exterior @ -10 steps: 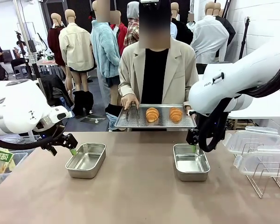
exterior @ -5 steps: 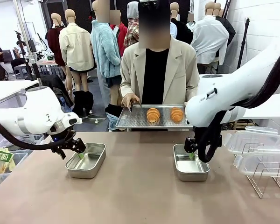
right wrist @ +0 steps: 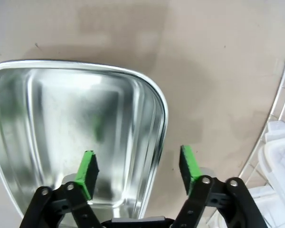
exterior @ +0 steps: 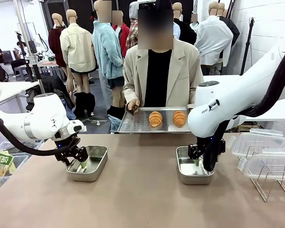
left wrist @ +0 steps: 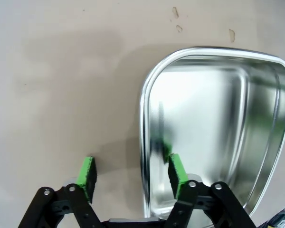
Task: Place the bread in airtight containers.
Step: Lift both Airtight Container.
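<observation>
Two golden croissants, the bread, lie on a perforated steel tray that a person holds at the table's far edge. Two steel tins stand on the table, one at the left and one at the right. My left gripper is open and straddles the left tin's rim, one pad inside and one outside. My right gripper is open astride the right tin's rim, with one pad inside.
Clear plastic lids and a wire rack stand at the table's right edge; the rack is close beside the right gripper. A bin with a green packet sits off the left edge. Bare brown tabletop lies between and in front of the tins.
Both grippers have come down onto the tins: the left moved right and down to its tin's rim, the right sank over its tin's edge. Tray and croissants stayed put.
</observation>
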`<act>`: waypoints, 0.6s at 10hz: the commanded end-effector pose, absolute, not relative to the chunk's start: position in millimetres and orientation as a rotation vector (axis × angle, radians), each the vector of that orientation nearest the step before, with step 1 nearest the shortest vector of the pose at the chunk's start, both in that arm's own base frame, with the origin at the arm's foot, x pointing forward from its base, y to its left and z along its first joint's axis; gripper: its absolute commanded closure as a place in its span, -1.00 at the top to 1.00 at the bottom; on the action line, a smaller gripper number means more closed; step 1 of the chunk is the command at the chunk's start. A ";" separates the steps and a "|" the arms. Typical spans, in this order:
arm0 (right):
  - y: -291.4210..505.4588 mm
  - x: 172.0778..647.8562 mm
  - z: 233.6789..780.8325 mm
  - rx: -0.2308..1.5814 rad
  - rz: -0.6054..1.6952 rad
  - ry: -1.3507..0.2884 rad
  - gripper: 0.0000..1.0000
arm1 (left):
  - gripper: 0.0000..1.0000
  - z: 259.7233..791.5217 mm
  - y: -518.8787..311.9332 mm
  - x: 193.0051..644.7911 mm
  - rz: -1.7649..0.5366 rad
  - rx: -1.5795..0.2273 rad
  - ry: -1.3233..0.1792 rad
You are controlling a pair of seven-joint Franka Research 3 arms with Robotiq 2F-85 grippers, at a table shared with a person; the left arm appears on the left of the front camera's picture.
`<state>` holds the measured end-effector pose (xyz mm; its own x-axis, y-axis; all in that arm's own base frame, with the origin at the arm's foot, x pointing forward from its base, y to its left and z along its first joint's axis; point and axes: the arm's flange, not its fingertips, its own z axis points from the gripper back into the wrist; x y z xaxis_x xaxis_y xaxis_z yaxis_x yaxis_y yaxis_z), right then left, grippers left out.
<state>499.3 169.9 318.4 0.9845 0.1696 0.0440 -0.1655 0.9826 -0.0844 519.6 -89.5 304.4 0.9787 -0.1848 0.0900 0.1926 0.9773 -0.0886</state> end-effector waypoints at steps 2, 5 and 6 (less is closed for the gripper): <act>176.9 506.5 317.4 -0.098 0.146 -0.061 -0.60 | -0.84 308.4 -88.5 522.0 -0.207 -0.093 -0.071; 180.1 509.2 317.7 -0.103 0.136 -0.051 -1.00 | -1.00 316.4 -87.4 517.5 -0.211 -0.090 -0.078; 180.8 509.8 318.0 -0.114 0.125 -0.048 -1.00 | -1.00 320.9 -87.5 514.7 -0.214 -0.096 -0.084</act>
<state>503.5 172.5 320.1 0.9865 0.1565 0.0476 -0.1522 0.9849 -0.0824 520.6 -90.9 313.4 0.9762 -0.1942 0.0963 0.2024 0.9756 -0.0845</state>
